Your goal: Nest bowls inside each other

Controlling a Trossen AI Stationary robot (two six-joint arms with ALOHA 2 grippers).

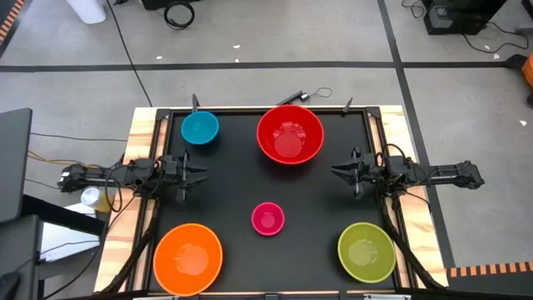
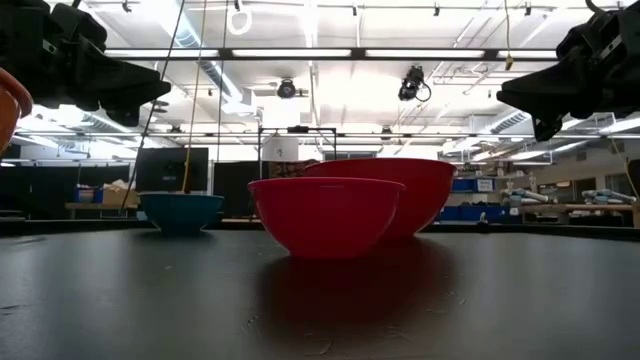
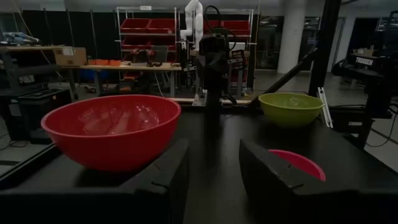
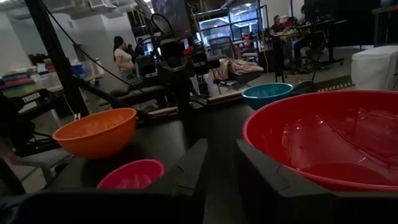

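Observation:
Five bowls stand apart, upright on their bases, on the black table [image 1: 233,192]. The red bowl [image 1: 289,134] and the blue bowl [image 1: 200,128] are at the far side. The magenta-pink bowl [image 1: 267,218] is in the middle. The orange bowl [image 1: 188,258] is near left and the yellow-green bowl [image 1: 366,251] near right. My left gripper [image 1: 200,176] hovers level at the left edge, open and holding nothing; its fingers [image 3: 161,180] point toward the table's middle. My right gripper [image 1: 337,172] hovers level at the right edge, slightly open [image 4: 222,155], holding nothing.
A raised frame [image 1: 158,117] runs along the table's far and side edges. Wooden boards [image 1: 141,125] show outside it. Cables [image 1: 125,50] lie on the floor beyond. A person [image 4: 124,53] stands in the room behind. Bare table lies between the bowls.

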